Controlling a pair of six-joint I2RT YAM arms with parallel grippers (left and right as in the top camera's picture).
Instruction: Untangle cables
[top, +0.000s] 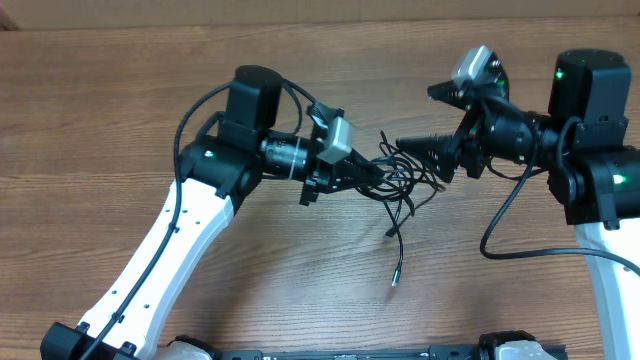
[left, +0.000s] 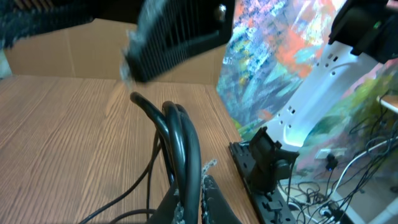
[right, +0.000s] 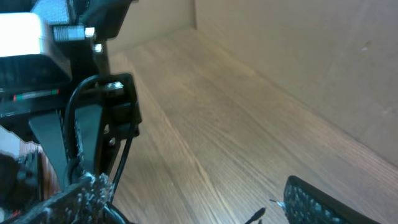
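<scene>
**A:** How many cords are sitting in that tangle?

**B:** I cannot tell. The cables (top: 402, 172) are bunching in 1 knot at the middle of the table (top: 120, 90), with the strands overlapping. 2 free ends are trailing out toward the near edge, and their plugs are too small to make out.

**A:** And the 2 arms?

**B:** The left tool (top: 372, 172) is reaching in from the left, fingers pressed together and pinching the cables. Its tips are hiding in the knot. The right tool (top: 436, 120) is facing it from the right, jaws spreading wide, with the lower finger just beside the knot. Its own wrist view is showing those fingers blurred and cut off.
</scene>
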